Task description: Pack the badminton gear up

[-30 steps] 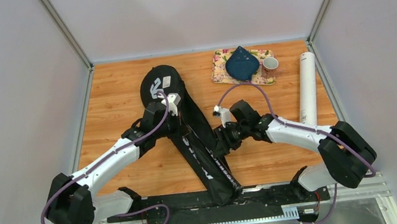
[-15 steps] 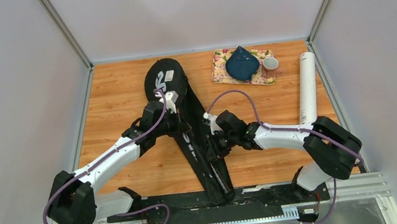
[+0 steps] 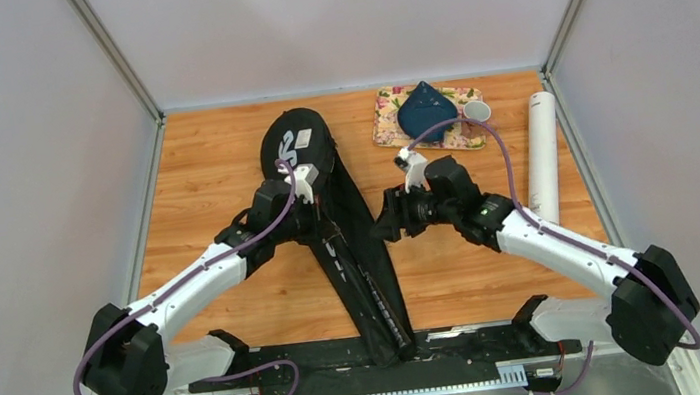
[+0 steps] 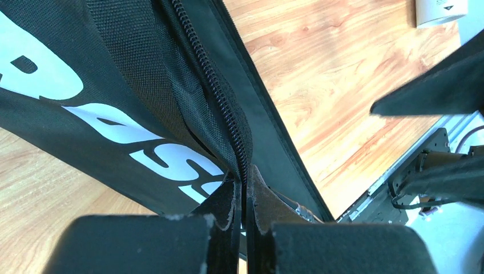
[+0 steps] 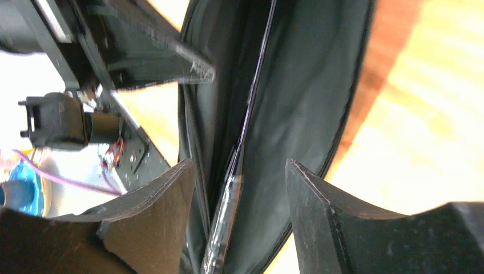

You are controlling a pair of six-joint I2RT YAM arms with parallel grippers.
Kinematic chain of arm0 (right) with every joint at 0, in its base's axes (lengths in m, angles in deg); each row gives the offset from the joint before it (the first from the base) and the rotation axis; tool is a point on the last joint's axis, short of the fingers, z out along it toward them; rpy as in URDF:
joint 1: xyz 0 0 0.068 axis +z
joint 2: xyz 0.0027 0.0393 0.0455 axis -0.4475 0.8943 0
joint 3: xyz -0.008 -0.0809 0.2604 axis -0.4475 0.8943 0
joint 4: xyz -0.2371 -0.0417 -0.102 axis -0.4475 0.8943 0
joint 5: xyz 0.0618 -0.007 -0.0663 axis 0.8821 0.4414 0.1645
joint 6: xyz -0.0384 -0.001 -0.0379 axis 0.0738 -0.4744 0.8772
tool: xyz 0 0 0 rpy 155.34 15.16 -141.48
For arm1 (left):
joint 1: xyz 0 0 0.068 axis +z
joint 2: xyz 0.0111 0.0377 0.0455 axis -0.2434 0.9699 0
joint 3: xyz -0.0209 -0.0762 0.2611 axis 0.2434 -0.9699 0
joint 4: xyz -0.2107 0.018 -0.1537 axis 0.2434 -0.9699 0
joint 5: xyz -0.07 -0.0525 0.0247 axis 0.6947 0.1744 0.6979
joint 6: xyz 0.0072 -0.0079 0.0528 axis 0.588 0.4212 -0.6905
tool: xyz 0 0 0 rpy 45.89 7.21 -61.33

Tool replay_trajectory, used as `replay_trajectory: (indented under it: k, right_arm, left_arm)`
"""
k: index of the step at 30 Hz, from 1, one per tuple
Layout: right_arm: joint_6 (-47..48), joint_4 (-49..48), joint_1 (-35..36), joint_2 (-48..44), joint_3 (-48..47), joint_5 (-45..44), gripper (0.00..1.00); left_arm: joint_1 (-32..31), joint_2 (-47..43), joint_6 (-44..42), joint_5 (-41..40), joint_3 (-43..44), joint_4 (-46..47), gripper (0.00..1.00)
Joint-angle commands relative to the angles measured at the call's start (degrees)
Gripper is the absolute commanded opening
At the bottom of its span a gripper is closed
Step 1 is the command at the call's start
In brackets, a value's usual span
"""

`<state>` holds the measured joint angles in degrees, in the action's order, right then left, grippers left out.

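Observation:
The long black racket cover (image 3: 297, 143) lies diagonally from the table's middle back to the near edge. My left gripper (image 3: 325, 225) is shut on the cover's zipper edge (image 4: 242, 165), holding the flap up. My right gripper (image 3: 386, 228) is open and empty, just right of the cover's open side. In the right wrist view a thin racket shaft and glossy handle (image 5: 227, 212) lie inside the cover (image 5: 302, 85), in line with the gap between my open fingers (image 5: 311, 205). The white tube (image 3: 542, 149) lies at the right edge. No shuttlecocks show.
A floral tray (image 3: 388, 130) with a blue cloth (image 3: 424, 113) and a small cup (image 3: 477, 111) stands at the back right. The tube's end (image 4: 439, 8) shows in the left wrist view. Metal rails run along the near edge.
My right gripper reached in to the cover's lower part, then drew back up and to the right. The cover's lower half has shifted and narrowed. My left gripper kept its hold.

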<state>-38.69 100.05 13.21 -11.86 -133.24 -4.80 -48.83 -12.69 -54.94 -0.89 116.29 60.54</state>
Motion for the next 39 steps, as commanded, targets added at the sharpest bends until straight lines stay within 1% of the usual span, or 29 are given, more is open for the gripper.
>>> replay_trajectory:
  k: [1, 2, 3, 4, 5, 7, 9, 10, 11, 16, 18, 19, 21, 22, 23, 24, 26, 27, 28, 29, 30, 31, 32, 33, 34, 35, 36, 37, 39]
  right_arm:
    - [-1.70, 0.22, -3.30, 3.27, -4.71, -6.58, 0.64]
    - [-1.97, 0.05, -4.45, 5.65, -6.12, -6.07, 0.63]
    - [-2.06, 0.31, -5.24, 10.89, -7.44, -5.72, 0.62]
    - [-2.15, 1.44, -6.55, 13.21, -8.84, -5.72, 0.61]
    - [-1.62, 1.36, -6.83, 15.14, -10.94, -5.19, 0.59]
    - [0.21, 0.67, -7.01, 20.58, -12.28, -6.58, 0.59]
    - [1.19, -0.04, -7.36, 24.46, -13.51, -6.07, 0.59]
    - [3.11, -0.22, -7.36, 27.87, -14.04, -5.11, 0.57]
    - [3.65, -0.57, -7.18, 29.12, -14.30, -5.01, 0.55]
    - [4.53, -6.18, -5.52, 32.47, -12.81, -0.63, 0.49]
    - [3.48, -8.72, -4.73, 33.18, -12.46, -0.71, 0.46]
    - [2.96, -9.44, -4.46, 33.53, -12.55, 0.77, 0.43]
    - [0.68, -12.06, -4.20, 34.06, -12.81, 1.14, 0.28]
    - [-0.03, -12.52, -4.11, 33.97, -12.81, 0.79, 0.16]
    - [-0.39, -12.78, -4.19, 33.71, -12.90, 0.09, 0.08]
    - [-0.48, -11.74, -4.19, 32.49, -13.16, -1.05, 0.00]
    - [0.74, -8.59, -3.93, 30.47, -14.39, -7.45, 0.00]
    - [3.71, -3.35, -3.58, 27.32, -15.26, -10.34, 0.00]
    - [5.48, 0.01, -3.06, 25.73, -16.66, -18.03, 0.00]
    - [8.02, 3.18, -2.44, 23.88, -19.55, -21.94, 0.00]
    - [10.22, 9.13, -1.74, 22.47, -21.41, -26.59, 0.00]
    - [13.81, 11.53, -0.25, 20.11, -22.90, -32.03, 0.00]
    - [14.89, 13.56, 0.37, 19.30, -25.70, -33.21, 0.00]
    - [15.43, 16.97, 1.25, 18.77, -26.69, -33.22, 0.00]
    - [15.43, 18.23, 1.95, 18.16, -27.31, -32.18, 0.00]
    - [15.26, 18.85, 2.48, 17.89, -27.31, -31.04, 0.00]
    - [14.91, 19.03, 4.14, 17.80, -26.97, -29.90, 0.00]
    - [13.95, 18.77, 4.94, 17.54, -26.35, -29.80, 0.00]
    - [12.89, 16.32, 6.43, 17.62, -23.99, -29.53, 0.00]
  left_arm:
    - [-0.15, -2.94, -1.26, 1.84, 3.55, 3.54, 0.00]
    - [-0.15, -3.12, -1.09, 2.19, 3.55, 3.81, 0.00]
    - [-0.15, -3.12, -0.74, 2.55, 3.72, 3.81, 0.00]
    - [-0.15, -3.21, -0.73, 2.72, 3.99, 3.81, 0.00]
    - [-0.15, -3.21, -0.73, 2.81, 4.08, 3.46, 0.00]
    - [-0.15, -3.47, -0.73, 2.81, 4.43, 3.20, 0.00]
    - [-0.15, -3.99, -0.64, 3.08, 4.60, 3.02, 0.00]
    - [-0.15, -4.08, -0.64, 3.16, 4.69, 3.02, 0.00]
    - [-0.15, -4.26, -0.64, 3.25, 4.69, 2.93, 0.00]
    - [-0.15, -5.22, -0.21, 3.51, 4.52, 2.75, 0.00]
    - [-0.15, -5.32, 0.06, 3.69, 4.43, 3.10, 0.00]
    - [-0.15, -5.40, 0.23, 3.78, 4.25, 3.19, 0.00]
    - [-0.15, -5.40, 0.76, 4.57, 4.17, 3.89, 0.00]
    - [-0.15, -5.49, 0.76, 4.66, 4.25, 3.98, 0.00]
    - [-0.15, -5.75, 0.76, 4.66, 4.17, 3.81, 0.00]
    - [-0.15, -6.10, 0.59, 4.40, 4.08, 3.72, 0.00]
    - [-0.15, -6.81, 0.06, 2.83, 3.90, 2.15, 0.00]
    - [-0.15, -7.59, -0.11, 1.51, 3.64, 1.01, 0.00]
    - [-0.15, -8.12, -0.46, 0.01, 3.29, -1.61, 0.00]
    - [-0.15, -9.69, -1.16, -4.70, 2.68, -3.21, 0.00]
    - [-0.15, -10.67, -1.00, -8.05, 0.67, -4.96, 0.00]
    - [0.02, -11.72, -0.47, -11.83, -0.74, -8.46, 0.00]
    - [0.29, -14.34, 1.01, -16.56, -2.41, -9.10, 0.00]
    - [1.25, -15.67, 1.90, -16.44, -6.69, -8.76, 0.00]
    - [3.43, -17.17, 3.04, -14.87, -8.82, -6.06, 0.00]
    - [4.84, -19.01, 5.57, -7.54, -10.84, -3.95, 0.00]
    - [5.64, -19.64, 6.73, -3.73, -13.56, -1.84, 0.00]
    - [6.00, -19.64, 7.78, 2.31, -14.02, 1.40, 0.00]
    - [6.09, -18.85, 8.23, 5.61, -13.94, 2.14, 0.00]
